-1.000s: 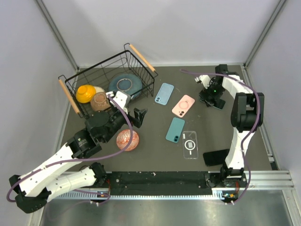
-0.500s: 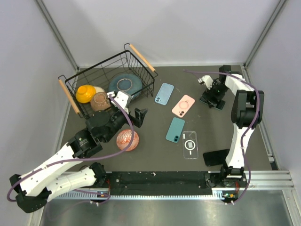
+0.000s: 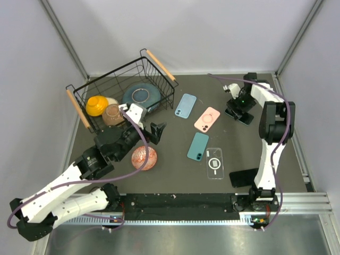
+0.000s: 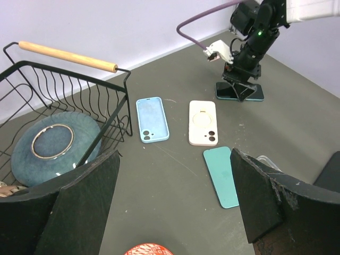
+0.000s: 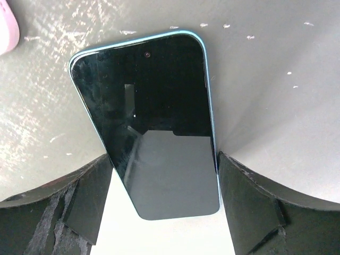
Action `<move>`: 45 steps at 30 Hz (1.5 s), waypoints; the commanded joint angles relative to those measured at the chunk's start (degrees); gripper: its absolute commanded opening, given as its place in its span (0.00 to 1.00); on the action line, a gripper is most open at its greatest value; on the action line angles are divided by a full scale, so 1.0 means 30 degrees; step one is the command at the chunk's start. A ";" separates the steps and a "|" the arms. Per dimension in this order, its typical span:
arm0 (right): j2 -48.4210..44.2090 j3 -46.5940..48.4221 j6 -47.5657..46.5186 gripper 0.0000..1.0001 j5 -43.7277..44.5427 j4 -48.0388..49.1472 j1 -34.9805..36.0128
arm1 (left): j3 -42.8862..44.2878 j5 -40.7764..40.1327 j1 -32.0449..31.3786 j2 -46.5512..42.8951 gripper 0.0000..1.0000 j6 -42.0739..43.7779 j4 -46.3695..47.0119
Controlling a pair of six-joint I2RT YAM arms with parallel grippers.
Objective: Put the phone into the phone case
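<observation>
A phone (image 3: 241, 115) with a black screen and a light blue edge lies face up at the back right of the table. My right gripper (image 3: 238, 104) is over it. In the right wrist view the phone (image 5: 149, 95) lies between the open fingers of my right gripper (image 5: 163, 156), which stand close to its two long edges. A light blue case (image 3: 186, 105), a pink case (image 3: 207, 119), a teal case (image 3: 198, 146) and a clear case (image 3: 214, 162) lie mid-table. My left gripper (image 3: 156, 132) is open and empty, left of the cases.
A wire basket (image 3: 85, 93) at the back left holds a blue plate (image 3: 141, 95) and two bowls. A red patterned bowl (image 3: 144, 158) sits under my left arm. A black phone (image 3: 244, 177) lies near the front right.
My right gripper has shifted and turned slightly over the phone at the back right. The left arm has barely moved.
</observation>
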 commanded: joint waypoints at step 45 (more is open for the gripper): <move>-1.0041 -1.1516 1.9181 0.30 0.2072 0.3308 0.3590 | -0.0093 0.0170 -0.0090 -0.0747 0.89 -0.0277 0.0857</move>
